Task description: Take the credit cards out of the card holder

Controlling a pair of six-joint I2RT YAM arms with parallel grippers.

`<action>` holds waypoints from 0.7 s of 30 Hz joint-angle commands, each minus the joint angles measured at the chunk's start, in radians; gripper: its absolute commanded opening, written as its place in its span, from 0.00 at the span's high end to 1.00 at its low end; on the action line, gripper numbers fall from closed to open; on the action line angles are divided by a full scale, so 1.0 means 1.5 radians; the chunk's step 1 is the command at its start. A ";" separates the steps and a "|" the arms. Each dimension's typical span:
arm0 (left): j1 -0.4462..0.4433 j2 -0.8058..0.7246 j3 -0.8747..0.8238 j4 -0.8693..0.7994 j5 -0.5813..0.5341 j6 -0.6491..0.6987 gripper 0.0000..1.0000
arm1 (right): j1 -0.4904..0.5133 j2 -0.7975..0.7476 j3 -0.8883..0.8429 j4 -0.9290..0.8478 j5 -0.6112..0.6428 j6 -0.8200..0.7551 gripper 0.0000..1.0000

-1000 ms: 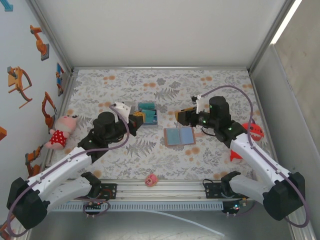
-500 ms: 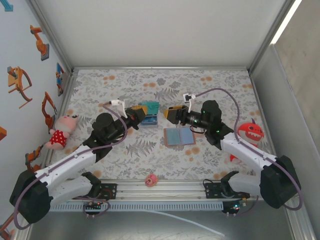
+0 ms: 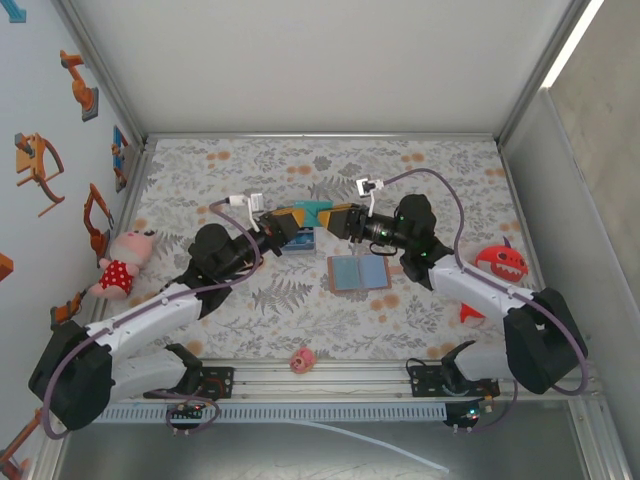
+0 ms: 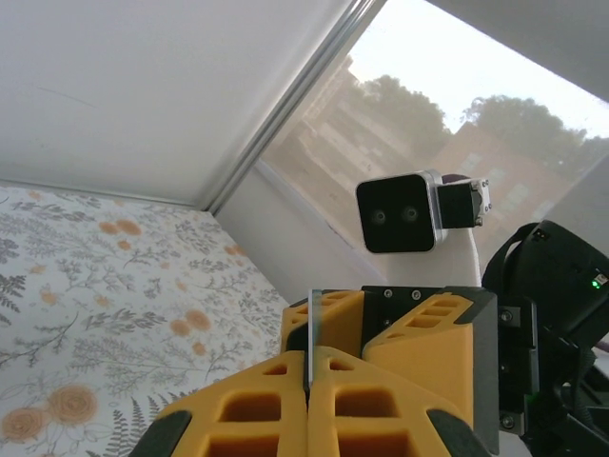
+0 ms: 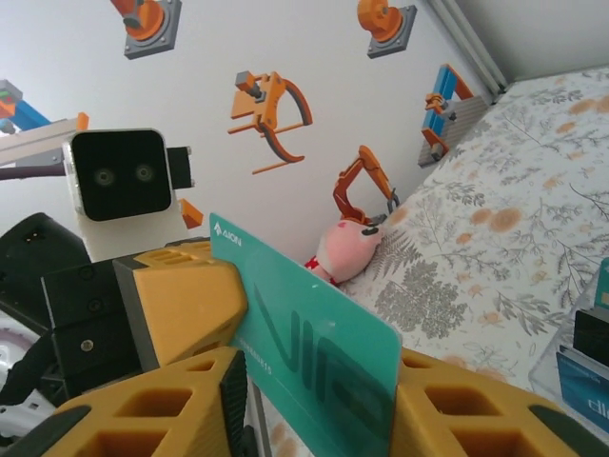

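Pinching the teal credit card (image 5: pixel 314 324), the left tool (image 4: pixel 308 381) holds it between the right tool's (image 5: pixel 319 390) fingers (image 5: pixel 476 419), likely to pass it; whether those grip, I cannot tell.

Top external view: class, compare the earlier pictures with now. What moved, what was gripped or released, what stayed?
The left gripper, shut on a teal credit card, carried it toward the right arm. The right gripper swung left to meet it. The card now sits between that gripper's fingers, but whether they clamp it is unclear. The open card holder, the card pile and the pink toy stayed put.
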 commanded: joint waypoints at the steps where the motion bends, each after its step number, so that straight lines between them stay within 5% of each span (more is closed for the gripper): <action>1: 0.000 0.011 0.003 0.065 0.025 -0.027 1.00 | 0.012 0.003 0.029 0.051 -0.043 0.010 0.73; 3: 0.001 0.012 0.003 0.071 0.026 -0.029 0.97 | 0.013 -0.001 0.028 0.051 -0.047 0.010 0.97; 4: 0.001 0.012 0.005 0.070 0.026 -0.028 0.93 | 0.012 -0.004 0.027 0.051 -0.046 0.009 1.00; 7: 0.003 0.002 0.012 0.041 0.029 -0.013 0.81 | 0.013 -0.016 0.022 0.050 -0.045 0.003 1.00; 12: 0.009 -0.066 0.041 -0.130 0.008 0.069 0.46 | 0.013 -0.036 0.029 -0.015 -0.042 -0.039 1.00; 18: 0.008 -0.158 0.130 -0.423 -0.036 0.245 0.32 | 0.014 -0.080 0.063 -0.213 -0.039 -0.160 1.00; 21: 0.009 -0.159 0.208 -0.580 0.007 0.354 0.30 | 0.016 -0.098 0.094 -0.325 -0.056 -0.232 1.00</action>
